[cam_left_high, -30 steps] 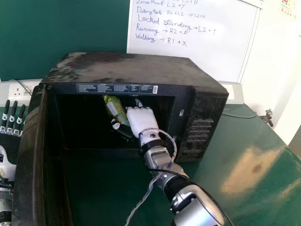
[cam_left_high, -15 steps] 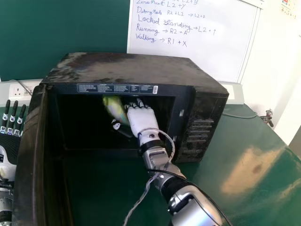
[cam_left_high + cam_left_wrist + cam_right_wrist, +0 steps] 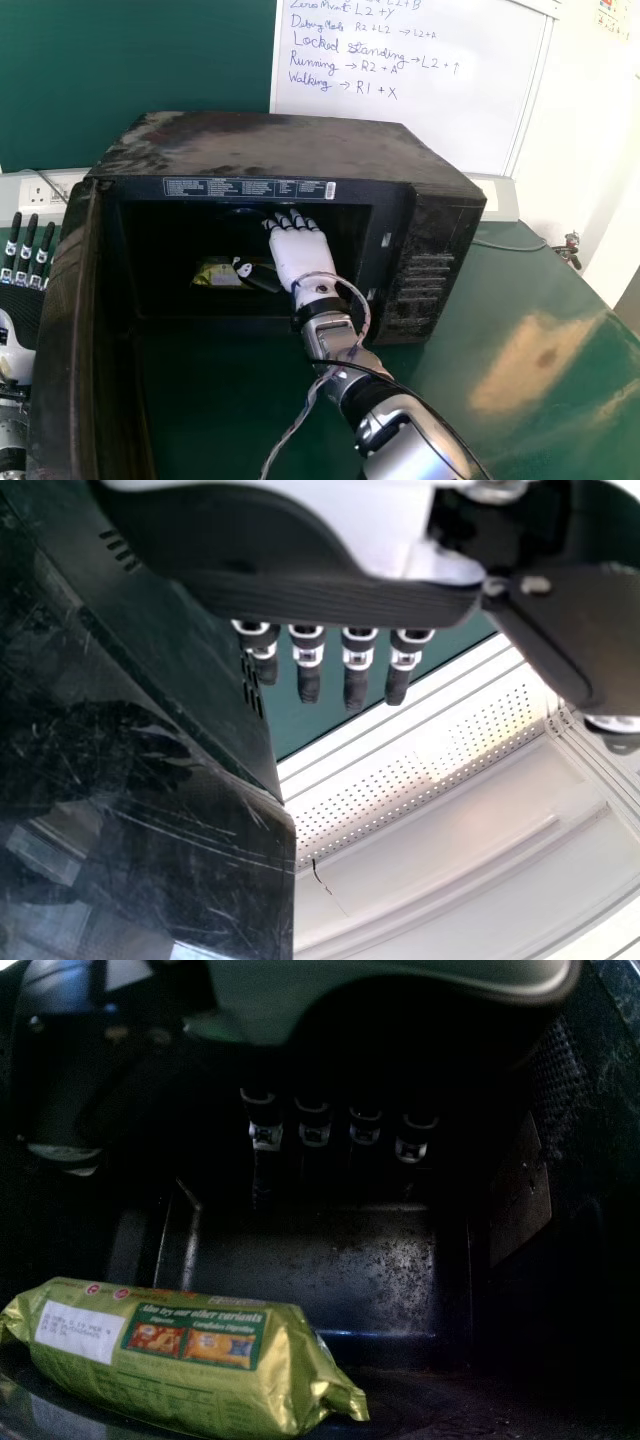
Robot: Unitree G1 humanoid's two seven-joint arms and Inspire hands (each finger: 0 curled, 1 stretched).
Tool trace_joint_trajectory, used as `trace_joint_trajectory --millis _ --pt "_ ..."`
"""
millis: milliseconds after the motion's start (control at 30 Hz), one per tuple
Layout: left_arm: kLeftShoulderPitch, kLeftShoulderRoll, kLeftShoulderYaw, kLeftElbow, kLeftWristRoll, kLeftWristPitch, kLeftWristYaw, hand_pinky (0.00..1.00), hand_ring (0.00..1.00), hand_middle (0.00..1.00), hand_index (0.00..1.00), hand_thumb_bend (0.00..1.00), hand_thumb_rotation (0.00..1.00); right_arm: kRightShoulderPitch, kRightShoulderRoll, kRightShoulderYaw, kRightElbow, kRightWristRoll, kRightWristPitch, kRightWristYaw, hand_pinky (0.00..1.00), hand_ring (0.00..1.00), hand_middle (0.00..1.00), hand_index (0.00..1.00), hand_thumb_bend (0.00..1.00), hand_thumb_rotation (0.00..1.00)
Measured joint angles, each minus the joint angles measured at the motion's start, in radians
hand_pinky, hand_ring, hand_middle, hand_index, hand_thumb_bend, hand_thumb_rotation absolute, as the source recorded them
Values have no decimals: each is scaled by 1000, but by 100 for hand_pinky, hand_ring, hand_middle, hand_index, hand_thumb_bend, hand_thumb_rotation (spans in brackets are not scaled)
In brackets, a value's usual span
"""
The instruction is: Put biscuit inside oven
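Observation:
The oven (image 3: pixel 280 150) stands on the table with its door (image 3: pixel 62 330) swung wide at the left. My right hand (image 3: pixel 300 255) is inside the cavity, its fingers straight and its thumb held out to the left. The green biscuit packet (image 3: pixel 218 274) lies on the oven floor, partly behind that thumb. In the right wrist view the biscuit packet (image 3: pixel 190 1360) lies free, apart from the open right hand (image 3: pixel 340 1135). My left hand (image 3: pixel 22 258) is beside the door's outer side, fingers straight; the left wrist view has the left hand (image 3: pixel 330 665) near the dark door.
The green table (image 3: pixel 500 300) extends to the right of the oven. A whiteboard (image 3: pixel 400 80) stands behind it, and a wall socket (image 3: pixel 40 192) is at the left. Loose cables (image 3: pixel 308 415) hang along my right arm.
The biscuit packet has dropped from beside my right hand down to the oven floor. The right hand's fingers have straightened and let it go. My left hand has stayed put.

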Motion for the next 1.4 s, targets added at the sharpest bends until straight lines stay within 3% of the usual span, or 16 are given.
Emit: trace_joint_trajectory --millis 400,667,1100,1400 --pt "-2 4 -3 8 0 5 -9 0 28 64 99 23 100 0 4 -11 -10 28 -17 -1 94 94 96 85 83 20" --pt "-3 3 -3 8 0 3 -7 0 28 64 100 21 100 17 4 -20 -41 55 -27 -15 97 96 97 88 81 29" --pt "-5 6 -4 15 0 8 -8 0 27 65 100 25 100 171 -25 -49 -172 97 -89 -69 94 97 98 90 79 30" --pt "-10 12 -4 31 0 4 -13 0 27 64 100 21 100 278 -71 -64 -327 102 -98 -78 98 95 99 88 79 30"
